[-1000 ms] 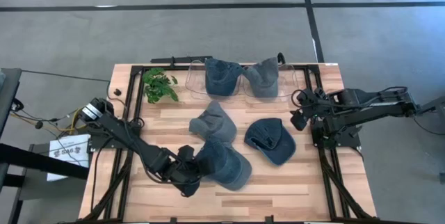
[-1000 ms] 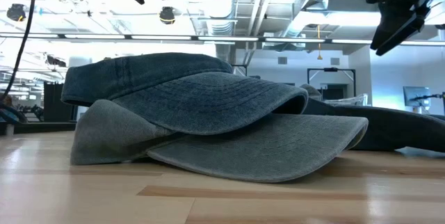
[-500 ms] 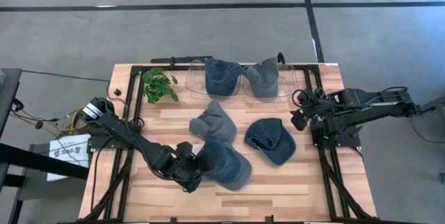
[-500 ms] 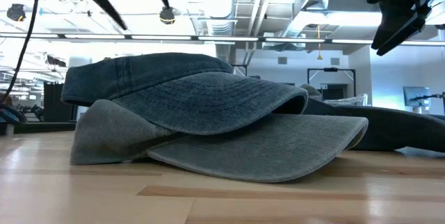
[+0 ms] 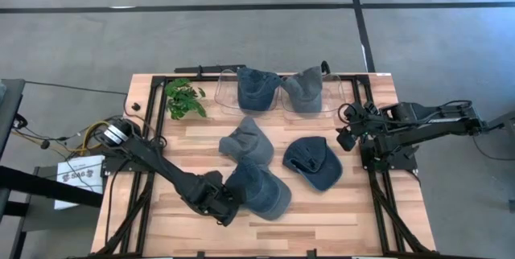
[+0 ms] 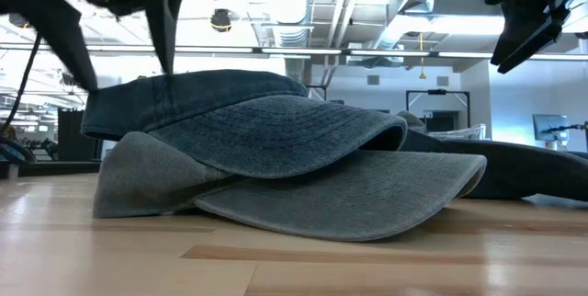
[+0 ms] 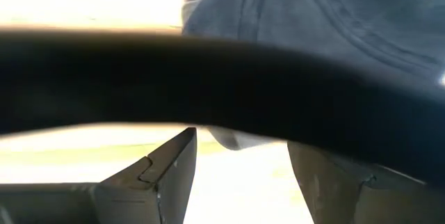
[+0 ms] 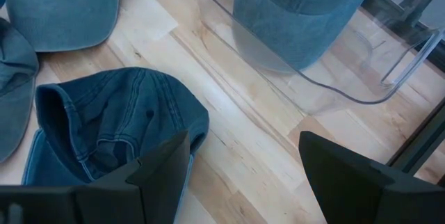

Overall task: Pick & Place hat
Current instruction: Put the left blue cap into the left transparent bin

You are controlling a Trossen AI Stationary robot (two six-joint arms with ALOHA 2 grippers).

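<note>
Left gripper [image 5: 228,207] dropped lower beside near cap [image 5: 259,191], fingers spread, gripping nothing; table edge [image 5: 241,249] close.

Denim hats, six. Two sit in clear holders [image 5: 278,108] at the table's far edge: dark blue hat [image 5: 256,88] and grey-blue hat [image 5: 303,88]. Loose on the wood: grey hat [image 5: 244,141], front blue hat [image 5: 264,191] overlapping it, another grey hat under the front blue one, upturned blue hat [image 5: 315,162] apart.

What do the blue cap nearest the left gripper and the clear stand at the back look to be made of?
The dark blue cap: likely washed cotton denim, matte; stitched rows on the brim and faded seams suggest it. The clear stand: probably acrylic or similar plastic, glossy; the wood shows through it and its curved edge glints.
</note>
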